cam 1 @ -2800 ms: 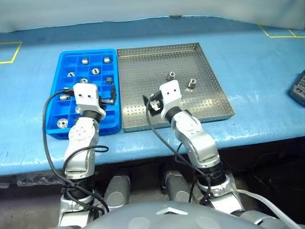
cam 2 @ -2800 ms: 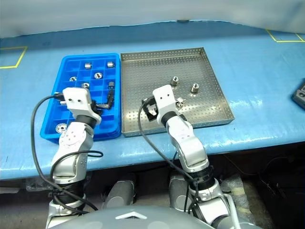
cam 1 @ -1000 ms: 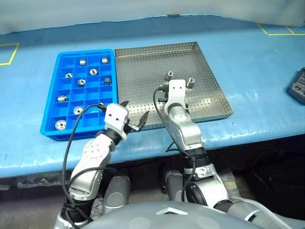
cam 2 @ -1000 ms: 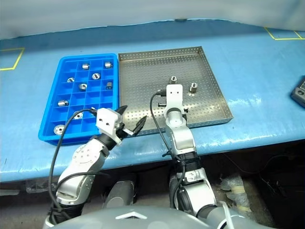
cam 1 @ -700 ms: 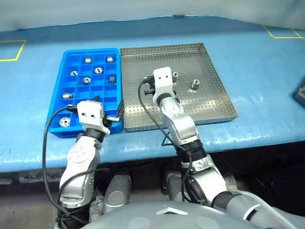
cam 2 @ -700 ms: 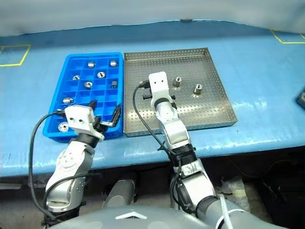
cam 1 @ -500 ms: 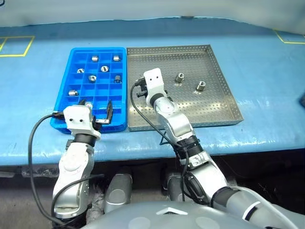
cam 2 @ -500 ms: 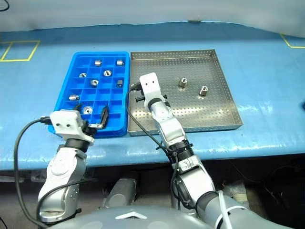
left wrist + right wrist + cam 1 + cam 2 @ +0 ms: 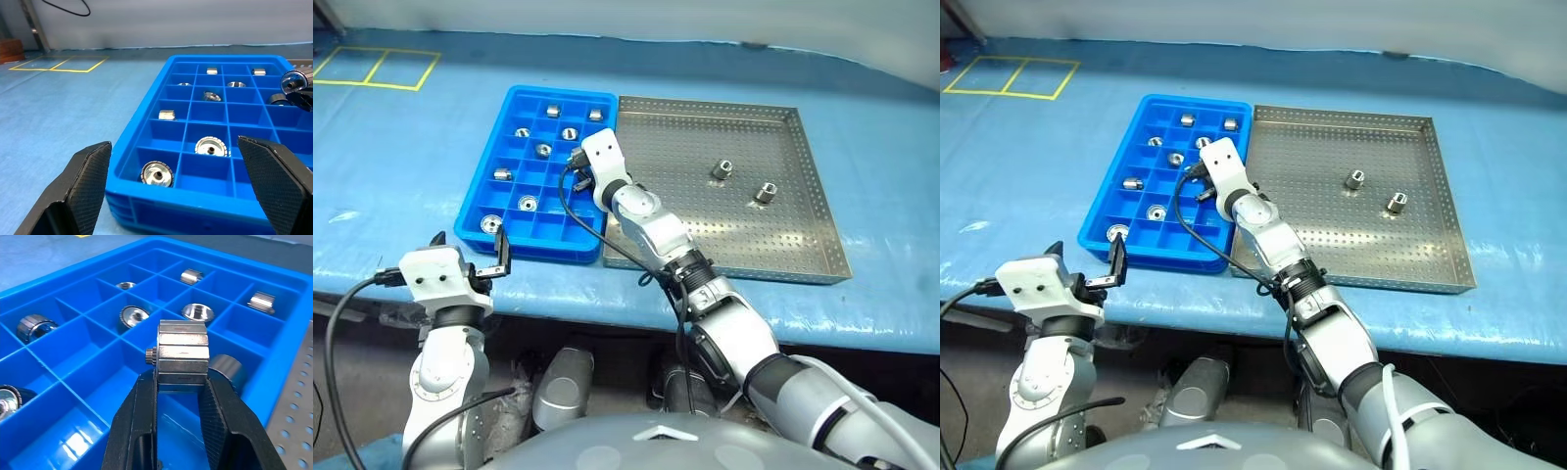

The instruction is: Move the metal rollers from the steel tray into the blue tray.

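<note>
The right gripper (image 9: 181,396) is pinching a metal roller (image 9: 182,355) over the blue tray (image 9: 514,117), above its right column. The left gripper (image 9: 470,257) is hanging wide apart near the tray's near-left corner. Two rollers (image 9: 722,169) are lying in the steel tray (image 9: 822,196).

bright, even, sharp; faint glare

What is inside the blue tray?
The blue tray has shiny metal rollers sitting in some compartments. The right gripper holds another roller over it; the compartment floor beneath is partly hidden.
</note>
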